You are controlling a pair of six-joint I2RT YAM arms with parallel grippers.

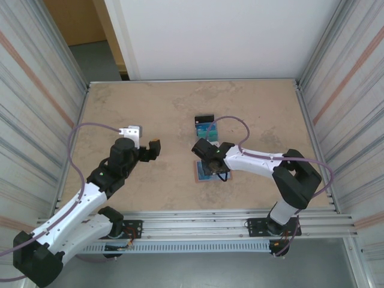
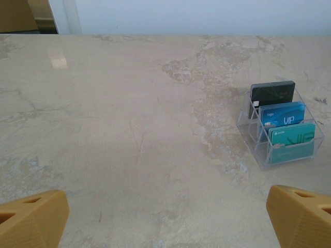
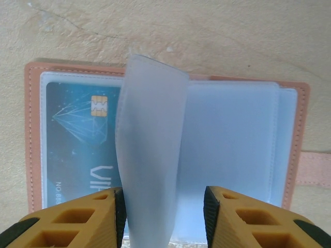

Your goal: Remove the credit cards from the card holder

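The card holder (image 3: 295, 155) lies open on the desk (image 2: 129, 129), directly beneath the right gripper (image 3: 164, 209), whose jaws are set partly apart astride an upright clear sleeve (image 3: 150, 129). A blue credit card (image 3: 77, 134) is pocketed opposite the holder's closing tab (image 3: 313, 170). Its exposed edge should be pinched only once the sleeve is laid aside. The left gripper (image 2: 165, 214), spread wide, is held well apart from the holder.

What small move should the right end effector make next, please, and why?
Probably nudge the right end effector sideways to lay flat the translucent sleeve standing between its open jaws, away from the blue card: the sleeve hides part of that card, pocketed in the card holder.
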